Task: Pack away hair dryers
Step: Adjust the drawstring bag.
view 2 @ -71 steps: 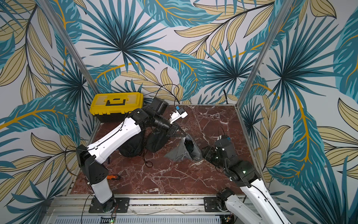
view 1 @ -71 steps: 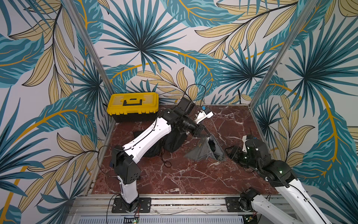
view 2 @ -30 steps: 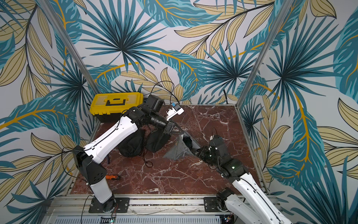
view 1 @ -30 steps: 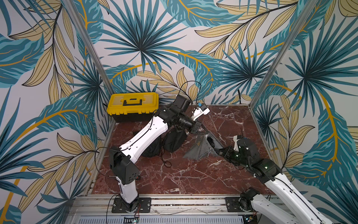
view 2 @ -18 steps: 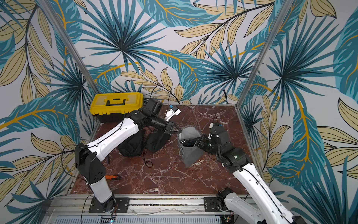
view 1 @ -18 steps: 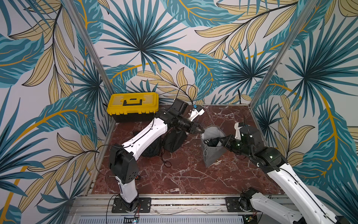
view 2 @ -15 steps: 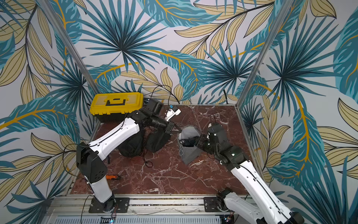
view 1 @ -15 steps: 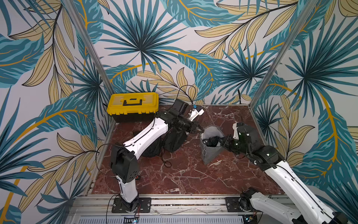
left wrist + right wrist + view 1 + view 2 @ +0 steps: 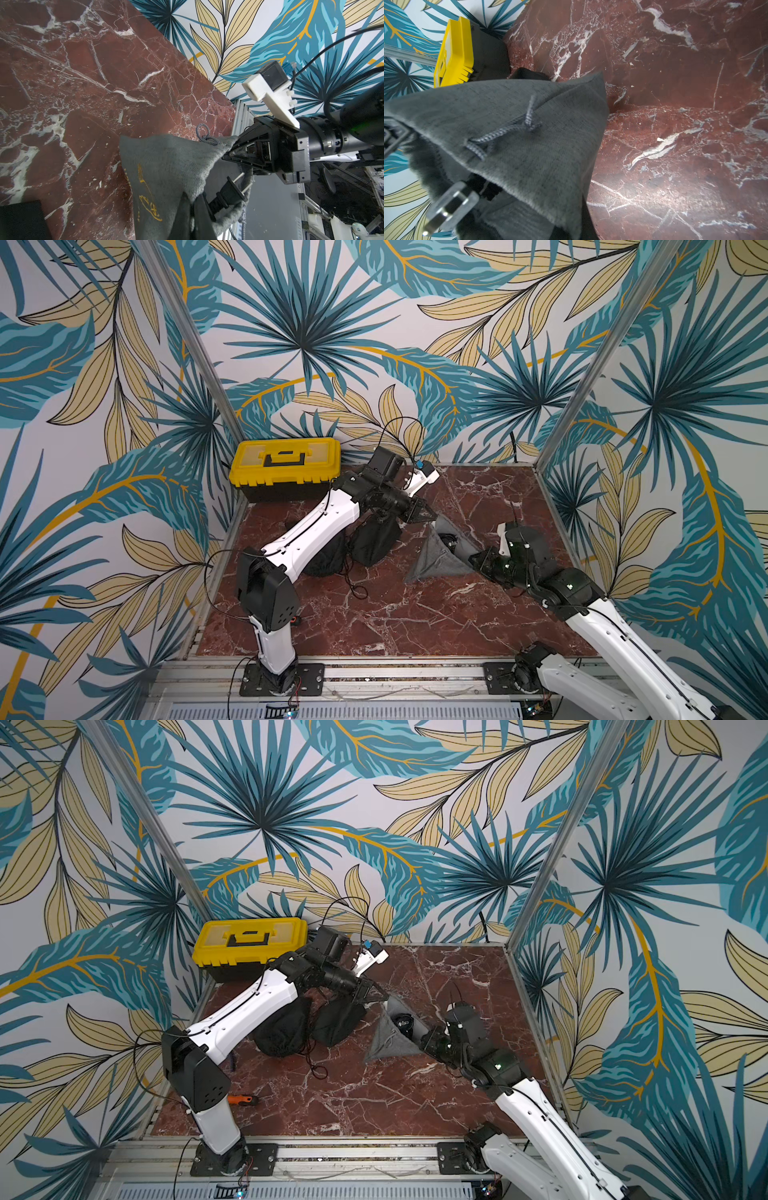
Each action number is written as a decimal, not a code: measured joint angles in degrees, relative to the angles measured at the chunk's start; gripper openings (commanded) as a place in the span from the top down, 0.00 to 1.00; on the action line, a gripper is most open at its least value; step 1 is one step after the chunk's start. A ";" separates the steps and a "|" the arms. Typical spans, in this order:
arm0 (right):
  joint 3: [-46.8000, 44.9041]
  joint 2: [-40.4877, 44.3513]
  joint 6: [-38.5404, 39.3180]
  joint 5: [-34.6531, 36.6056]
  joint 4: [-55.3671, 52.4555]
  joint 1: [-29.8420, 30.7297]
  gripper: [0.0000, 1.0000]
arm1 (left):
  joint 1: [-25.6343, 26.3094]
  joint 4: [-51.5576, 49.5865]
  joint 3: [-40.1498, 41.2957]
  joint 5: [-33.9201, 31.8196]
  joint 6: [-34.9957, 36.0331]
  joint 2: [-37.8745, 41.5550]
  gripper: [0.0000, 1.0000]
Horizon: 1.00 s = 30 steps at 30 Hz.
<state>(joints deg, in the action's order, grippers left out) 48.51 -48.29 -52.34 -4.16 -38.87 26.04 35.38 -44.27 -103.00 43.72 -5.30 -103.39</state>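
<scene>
Saw left pincer (image 9: 429,515) clamped on far corner of grey pouch (image 9: 432,568) mouth, right pincer (image 9: 474,561) clamped on right corner. Held mouth stretched wide over mid-bench (image 9: 374,614). Spotted dark hair dryer (image 9: 404,1020) already inside, plug (image 9: 228,194) up at opening. Judged two black pouches (image 9: 374,543) to left as filled, contents hidden. Judged remaining: drawstring closure only.
</scene>
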 measured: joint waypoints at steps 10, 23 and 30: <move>-1.57 0.57 -1.22 -1.92 2.01 0.00 0.96 | 0.04 -0.11 2.05 -2.91 1.88 -1.53 1.00; 4.44 -5.31 -0.09 -1.68 0.70 -0.02 0.99 | -0.04 -0.96 1.36 -9.73 0.74 -7.15 1.00; 2.80 -3.41 -0.15 -1.46 1.01 0.00 0.98 | 0.17 -3.80 -2.64 -13.00 3.26 -4.57 1.00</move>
<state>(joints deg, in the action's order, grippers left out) 51.31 -51.70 -52.49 -5.63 -37.87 26.04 35.55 -48.07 -105.65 30.72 -2.04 -107.96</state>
